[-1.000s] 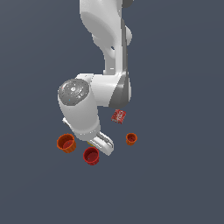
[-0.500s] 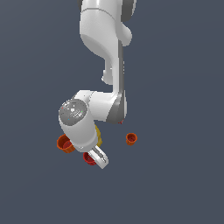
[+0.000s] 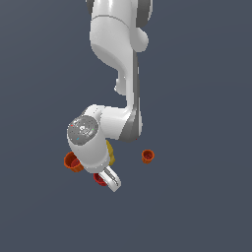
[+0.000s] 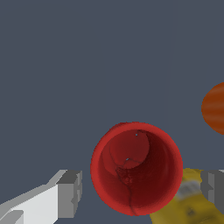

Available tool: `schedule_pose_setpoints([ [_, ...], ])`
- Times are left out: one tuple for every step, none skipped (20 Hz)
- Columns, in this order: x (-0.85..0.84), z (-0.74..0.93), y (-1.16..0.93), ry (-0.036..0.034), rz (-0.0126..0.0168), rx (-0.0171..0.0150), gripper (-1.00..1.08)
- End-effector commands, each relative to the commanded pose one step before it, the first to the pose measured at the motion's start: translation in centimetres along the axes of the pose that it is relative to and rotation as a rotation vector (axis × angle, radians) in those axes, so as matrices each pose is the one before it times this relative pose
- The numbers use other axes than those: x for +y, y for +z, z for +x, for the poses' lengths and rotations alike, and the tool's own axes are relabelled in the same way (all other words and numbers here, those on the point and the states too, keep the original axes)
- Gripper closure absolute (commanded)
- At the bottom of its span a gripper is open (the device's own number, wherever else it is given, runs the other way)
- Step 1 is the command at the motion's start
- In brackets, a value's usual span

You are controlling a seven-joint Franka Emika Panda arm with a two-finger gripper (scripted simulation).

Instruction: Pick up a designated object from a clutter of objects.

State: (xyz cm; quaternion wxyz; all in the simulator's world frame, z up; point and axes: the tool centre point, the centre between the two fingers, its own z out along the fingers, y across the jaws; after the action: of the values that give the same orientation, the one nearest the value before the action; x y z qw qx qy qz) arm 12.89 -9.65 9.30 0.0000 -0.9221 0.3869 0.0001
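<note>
1. looking down the wrist view, we see the red cup (image 4: 136, 168) mouth-up, dead between the two fingers (image 4: 70, 194), with a gap on each side, so the gripper (image 4: 140, 192) is spread wide and nothing is clamped.
2. in the exterior view the red cup (image 3: 100, 179) is only partly visible, tucked under the arm's hand, just beside the gripper (image 3: 111, 180).
3. yellow bottle (image 4: 192, 203) lies right behind the red cup in the wrist view; we can't tell if they touch. in the exterior view only a sliver of yellow bottle (image 3: 112, 153) shows past the wrist.
4. larger orange-red cup (image 3: 72, 162) sits on the exterior view's left of the hand, near the red cup; its edge shows in the wrist view (image 4: 214, 109).
5. tiny orange cup (image 3: 147, 156) stands apart on the exterior view's right.
6. we can't tell whether the fingers reach the floor.
</note>
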Motion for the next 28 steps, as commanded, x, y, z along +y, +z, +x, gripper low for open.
schedule_pose_setpoints([
  [0.04, -0.033, 0.888, 0.00089, -0.00066, -0.00076, -0.92],
  [0.016, 0.001, 0.499, 0.00066, 0.00013, 0.00017, -0.92],
  [0.015, -0.004, 0.572, 0.00066, 0.00012, 0.00017, -0.92],
  [0.014, -0.007, 0.604, 0.00066, 0.00012, 0.00017, -0.92],
  [-0.02, -0.028, 0.543, 0.0, 0.0, 0.0, -0.92],
  [0.017, 0.005, 0.447, 0.00066, 0.00013, 0.00018, -0.92],
  [0.017, 0.013, 0.364, 0.00065, 0.00013, 0.00018, -0.92],
  [-0.02, -0.003, 0.298, 0.0, 0.0, 0.0, -0.92],
  [-0.021, 0.007, 0.216, 0.0, 0.0, 0.0, -0.92],
  [-0.023, 0.019, 0.134, 0.0, 0.0, 0.0, -0.92],
  [-0.025, 0.031, 0.052, 0.0, 0.0, 0.0, -0.92],
  [-0.023, 0.035, -0.019, 0.0, 0.0, 0.0, -0.92],
  [-0.008, 0.014, -0.02, 0.0, 0.0, 0.0, -0.92],
  [0.0, 0.0, 0.0, 0.0, 0.0, 0.0, 1.08],
  [0.0, 0.0, 0.0, 0.0, 0.0, 0.0, 1.08],
  [0.0, 0.0, 0.0, 0.0, 0.0, 0.0, 1.08],
  [0.0, 0.0, 0.0, 0.0, 0.0, 0.0, 1.08],
  [0.0, 0.0, 0.0, 0.0, 0.0, 0.0, 1.08],
  [0.0, 0.0, 0.0, 0.0, 0.0, 0.0, 1.08],
  [0.0, 0.0, 0.0, 0.0, 0.0, 0.0, 1.08],
  [0.0, 0.0, 0.0, 0.0, 0.0, 0.0, 1.08],
  [0.0, 0.0, 0.0, 0.0, 0.0, 0.0, 1.08],
  [0.0, 0.0, 0.0, 0.0, 0.0, 0.0, 1.08],
  [0.005, -0.029, -0.033, 0.0, 0.0, 0.0, 1.08],
  [0.001, -0.005, -0.026, 0.0, 0.0, 0.0, 1.08],
  [0.003, -0.016, -0.079, 0.0, 0.0, 0.0, 1.08],
  [0.005, -0.027, -0.132, 0.0, 0.0, 0.0, 1.08],
  [0.008, -0.037, -0.185, 0.0, 0.0, 0.0, 1.08],
])
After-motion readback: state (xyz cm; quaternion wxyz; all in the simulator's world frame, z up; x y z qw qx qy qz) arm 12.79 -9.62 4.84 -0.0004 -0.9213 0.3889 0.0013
